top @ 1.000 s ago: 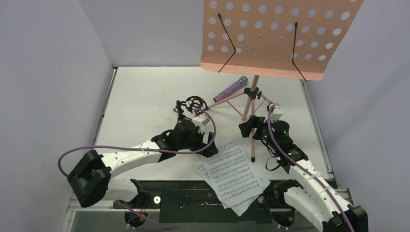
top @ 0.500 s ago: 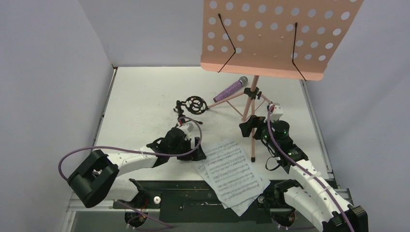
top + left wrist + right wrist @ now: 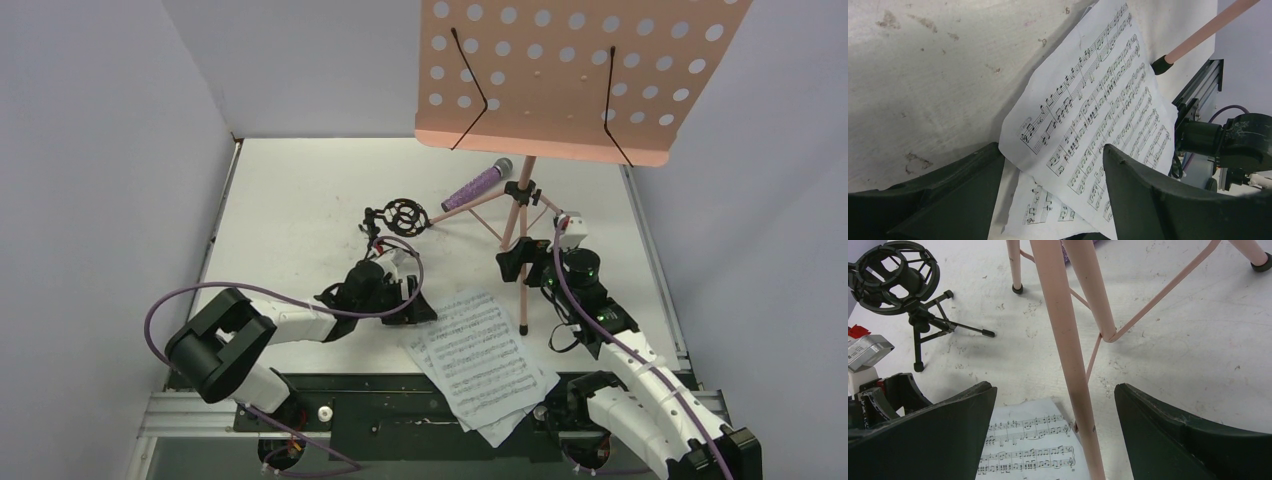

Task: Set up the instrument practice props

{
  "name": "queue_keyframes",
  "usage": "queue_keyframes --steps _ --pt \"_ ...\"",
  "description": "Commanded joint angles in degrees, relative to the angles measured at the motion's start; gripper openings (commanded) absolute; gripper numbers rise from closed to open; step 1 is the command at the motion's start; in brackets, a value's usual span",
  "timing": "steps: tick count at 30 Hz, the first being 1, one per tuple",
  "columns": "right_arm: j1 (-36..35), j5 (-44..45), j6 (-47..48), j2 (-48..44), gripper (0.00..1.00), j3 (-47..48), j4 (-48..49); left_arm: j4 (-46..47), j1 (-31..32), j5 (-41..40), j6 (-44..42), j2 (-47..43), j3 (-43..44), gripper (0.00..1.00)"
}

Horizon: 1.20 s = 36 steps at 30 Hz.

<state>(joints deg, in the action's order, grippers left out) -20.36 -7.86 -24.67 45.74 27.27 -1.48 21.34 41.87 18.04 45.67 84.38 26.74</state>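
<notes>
Sheet-music pages (image 3: 482, 358) are laid flat on the desk (image 3: 300, 200), just right of the left hand (image 3: 415, 303), long axis slanting near-right. Left hand is held open astride their corner, nothing gripped.

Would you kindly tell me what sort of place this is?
Probably a robot test cell, not a music room: plain grey walls enclose a scuffed white table, with white-and-black robot arms mounted on a dark metal rail.
</notes>
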Motion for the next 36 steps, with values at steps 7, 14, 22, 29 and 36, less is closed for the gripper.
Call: queue_keyframes --steps 7,14,22,29,36 --pt "-0.30 1.65 1.49 -2.12 0.92 2.97 -0.76 2.02 2.24 -1.83 -0.74 -1.39 3.61 0.68" --pt "-0.38 1.54 1.72 -2.13 0.92 3.16 -0.89 3.12 4.00 -2.57 -0.32 -4.42 3.75 0.68" --pt "-0.37 1.43 1.55 -2.61 0.92 3.05 -0.92 9.36 4.70 -2.40 1.25 1.62 2.68 0.67" --pt "-0.41 1.68 1.72 -3.53 0.92 3.36 -1.78 14.99 6.43 -2.84 2.52 5.51 2.82 0.58" --pt "-0.33 1.53 1.39 -3.75 0.92 3.49 -1.78 16.84 8.03 -3.34 3.67 8.06 5.37 0.48"
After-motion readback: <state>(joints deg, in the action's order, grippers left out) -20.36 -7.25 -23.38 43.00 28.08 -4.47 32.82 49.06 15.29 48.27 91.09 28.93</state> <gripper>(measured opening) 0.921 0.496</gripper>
